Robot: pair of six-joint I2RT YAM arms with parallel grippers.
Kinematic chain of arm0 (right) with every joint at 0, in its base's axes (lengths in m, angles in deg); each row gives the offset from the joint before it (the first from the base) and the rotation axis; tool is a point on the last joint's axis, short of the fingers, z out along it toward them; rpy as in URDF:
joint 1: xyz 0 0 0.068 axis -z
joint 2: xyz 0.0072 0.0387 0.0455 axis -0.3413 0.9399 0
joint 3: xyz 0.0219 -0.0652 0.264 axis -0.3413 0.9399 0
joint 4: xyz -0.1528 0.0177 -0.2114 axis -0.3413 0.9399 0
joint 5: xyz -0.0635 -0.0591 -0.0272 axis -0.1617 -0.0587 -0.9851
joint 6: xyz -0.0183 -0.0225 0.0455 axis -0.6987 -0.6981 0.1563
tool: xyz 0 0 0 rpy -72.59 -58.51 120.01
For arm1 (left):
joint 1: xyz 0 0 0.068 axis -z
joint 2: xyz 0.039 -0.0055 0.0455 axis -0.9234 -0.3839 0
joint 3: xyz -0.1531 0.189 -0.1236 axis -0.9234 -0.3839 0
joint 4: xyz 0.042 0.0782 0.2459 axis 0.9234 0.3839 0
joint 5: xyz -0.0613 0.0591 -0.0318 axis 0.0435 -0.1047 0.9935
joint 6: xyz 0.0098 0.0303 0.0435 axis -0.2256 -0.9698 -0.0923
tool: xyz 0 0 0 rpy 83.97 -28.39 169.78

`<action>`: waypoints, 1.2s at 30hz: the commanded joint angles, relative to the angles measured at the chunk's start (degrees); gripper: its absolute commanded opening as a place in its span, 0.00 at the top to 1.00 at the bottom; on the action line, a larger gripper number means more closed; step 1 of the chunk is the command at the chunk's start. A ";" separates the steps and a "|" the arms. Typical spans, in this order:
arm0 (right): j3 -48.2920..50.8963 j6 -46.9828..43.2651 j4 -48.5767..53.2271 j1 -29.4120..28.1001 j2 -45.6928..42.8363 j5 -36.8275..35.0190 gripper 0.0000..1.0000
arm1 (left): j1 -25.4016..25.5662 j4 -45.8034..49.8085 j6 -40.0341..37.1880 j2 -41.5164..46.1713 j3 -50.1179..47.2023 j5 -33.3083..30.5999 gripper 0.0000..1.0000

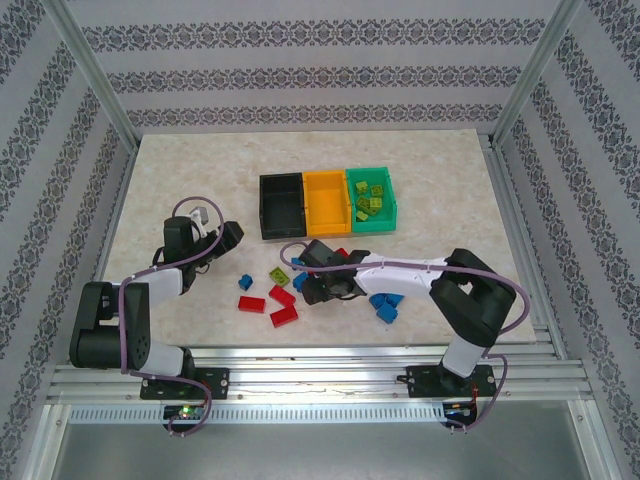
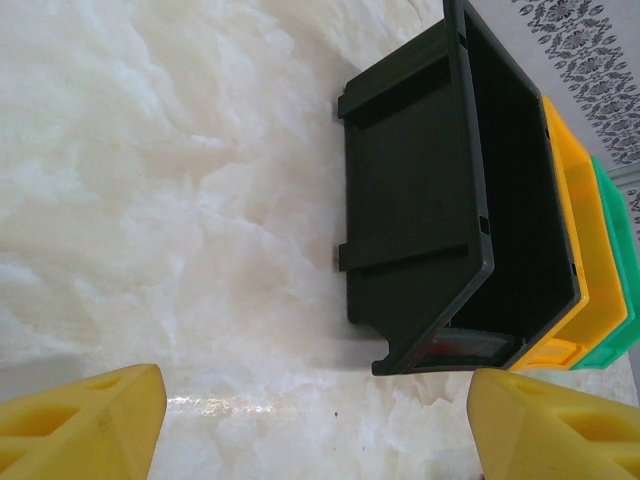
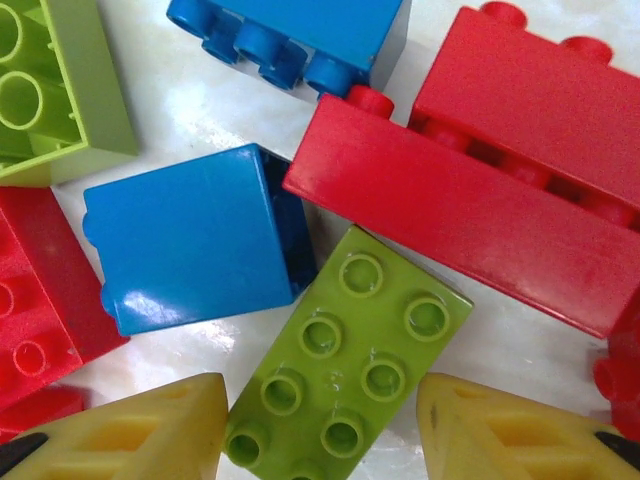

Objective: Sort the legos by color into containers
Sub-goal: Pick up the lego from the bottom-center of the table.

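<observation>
Pale marble tabletop, patterned wallpaper walls, aluminium frame rails

The pale marbled table carries a black bin, orange bin, green bin and loose legos.

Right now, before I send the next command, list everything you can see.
bins: three, black bin, orange bin, green bin, one row
binned bricks: several, yellow-green, inside green bin
red bricks: several, red, loose before the bins
blue bricks: several, blue, loose beside them
loose yellow-green bricks: at least two, yellow-green, one between fingers of right gripper
left gripper: one, open, facing black bin
right gripper: one, astride that brick, grip unclear
</observation>
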 commanded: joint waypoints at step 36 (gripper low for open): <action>-14.76 -14.40 2.90 31.31 -6.70 3.17 0.67 | -0.48 -1.08 -0.22 1.05 -1.03 0.60 0.21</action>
